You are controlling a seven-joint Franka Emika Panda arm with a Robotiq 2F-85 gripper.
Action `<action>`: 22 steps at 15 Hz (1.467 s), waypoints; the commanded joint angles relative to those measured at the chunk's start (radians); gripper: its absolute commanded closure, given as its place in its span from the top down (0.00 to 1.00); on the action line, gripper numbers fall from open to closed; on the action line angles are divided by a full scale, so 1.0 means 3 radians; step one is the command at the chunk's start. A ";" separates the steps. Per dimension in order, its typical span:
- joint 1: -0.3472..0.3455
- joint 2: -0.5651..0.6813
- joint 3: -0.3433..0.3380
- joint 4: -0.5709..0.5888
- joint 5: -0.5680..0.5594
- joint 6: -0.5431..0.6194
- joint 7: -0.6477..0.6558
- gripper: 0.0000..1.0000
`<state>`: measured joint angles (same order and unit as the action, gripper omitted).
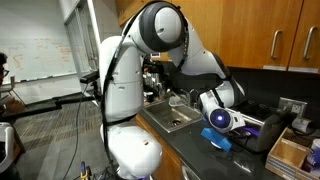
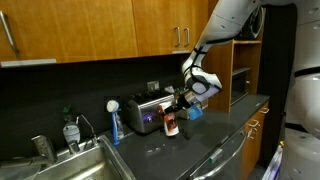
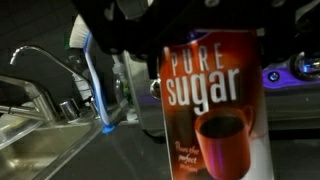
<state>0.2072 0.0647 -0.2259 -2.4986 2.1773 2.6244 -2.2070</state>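
Observation:
My gripper (image 2: 178, 103) is shut on a red can labelled "Pure Sugar" (image 2: 171, 123) and holds it upright just above the dark countertop (image 2: 200, 145), in front of a silver toaster (image 2: 150, 110). In the wrist view the sugar can (image 3: 210, 110) fills the middle, and the dark gripper (image 3: 205, 35) comes in from the top and covers the can's upper part. In an exterior view the wrist (image 1: 220, 118) hangs over the counter right of the sink; the can is hidden there.
A steel sink (image 2: 75, 165) with a curved faucet (image 3: 45, 60) lies beside the can. A blue-handled brush (image 2: 114, 125) and a soap bottle (image 2: 69, 130) stand by the sink. Wooden cabinets (image 2: 90, 30) hang above. A blue part is attached to my gripper.

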 commanded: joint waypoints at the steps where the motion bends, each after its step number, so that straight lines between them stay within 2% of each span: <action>1: -0.0322 -0.0051 0.0248 -0.0055 0.0162 -0.0101 -0.0249 0.56; 6: -0.0527 0.0130 0.0342 -0.0018 0.0297 -0.0260 -0.0481 0.56; 19: -0.0765 0.0493 0.0265 0.0061 0.0246 -0.0803 -0.0819 0.56; 20: -0.0775 0.0507 0.0260 0.0067 0.0234 -0.0823 -0.0822 0.92; 22: -0.0788 0.0531 0.0251 0.0081 0.0226 -0.0836 -0.0848 1.00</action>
<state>-0.0159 0.1653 -0.1461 -2.4997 2.2419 2.3776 -2.4206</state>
